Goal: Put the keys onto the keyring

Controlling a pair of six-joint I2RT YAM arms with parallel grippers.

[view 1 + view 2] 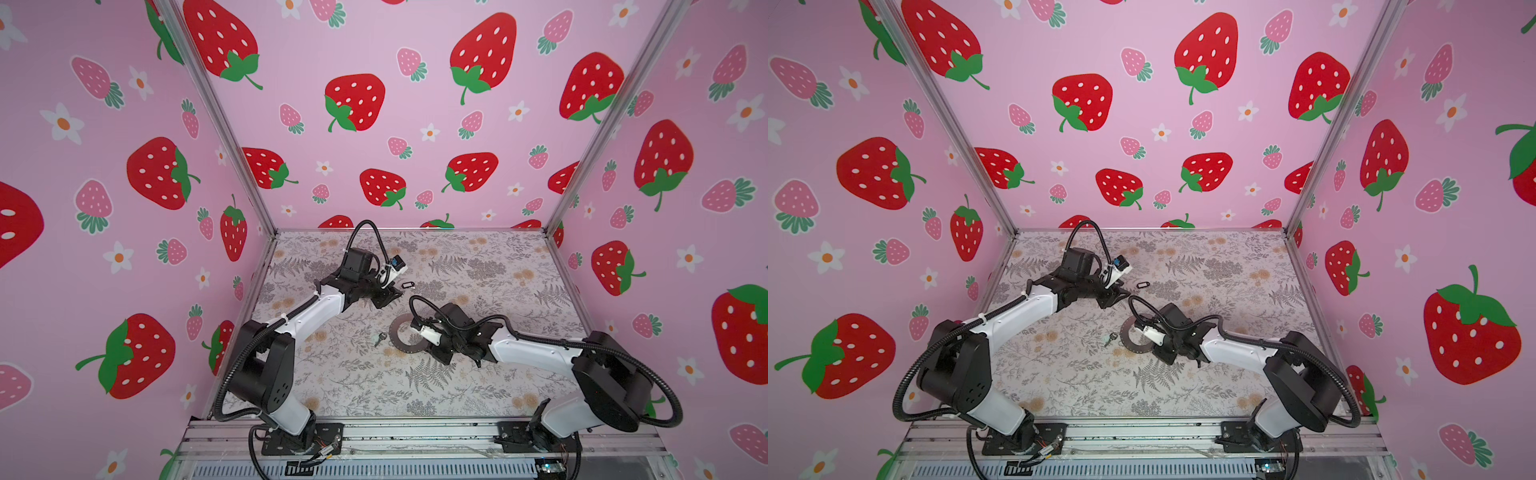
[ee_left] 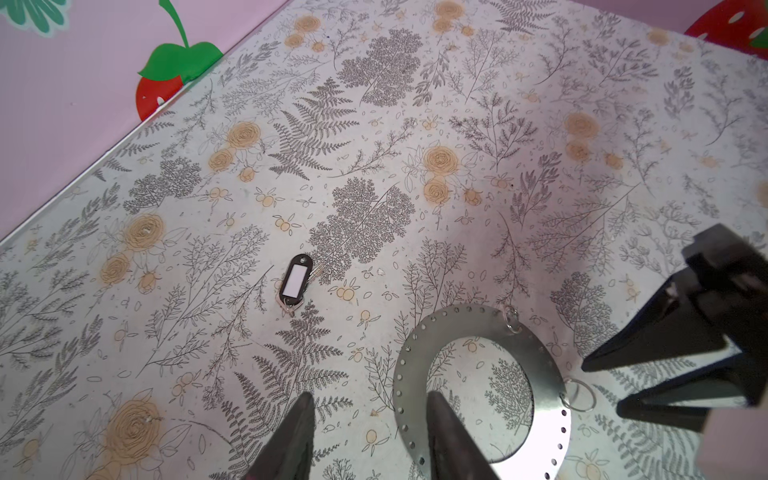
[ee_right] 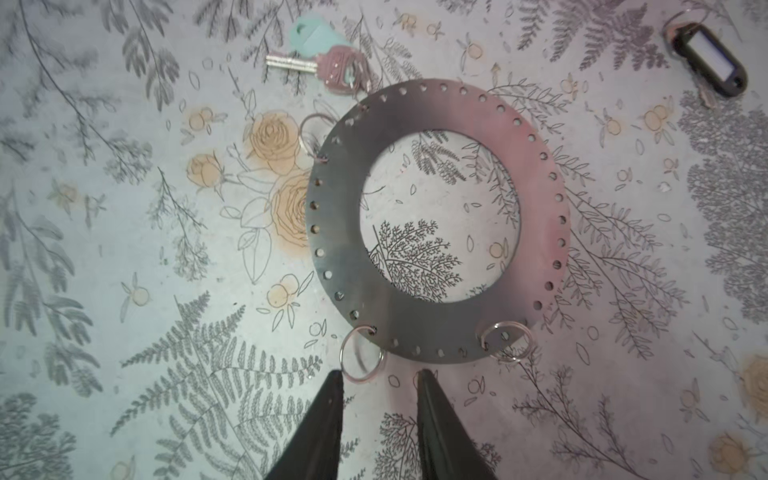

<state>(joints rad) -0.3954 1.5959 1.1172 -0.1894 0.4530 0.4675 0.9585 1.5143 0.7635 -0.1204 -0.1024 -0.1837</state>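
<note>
Right gripper (image 3: 380, 374) hangs low over the table (image 1: 340, 386), jaws apart and nothing between them. Just ahead of its tips the keyring (image 3: 334, 216) lies flat, a little below the middle of the frame in both top views. A wire loop (image 3: 360, 353) hooked through the near rim sits right before the tips, closer to one finger than the other. I judge it the likely next thing to pinch, after a small sideways shift.

In a top view the key (image 1: 379, 338) lies just left of the keyring, across it from this gripper, with its blade pointing away from the rim. Whether its head touches the rim is hard to tell. The oval tag (image 1: 405, 285) lies higher in the frame, well apart from the keyring. It is nearer the left gripper (image 2: 370, 395), whose jaws also stand apart and empty.
</note>
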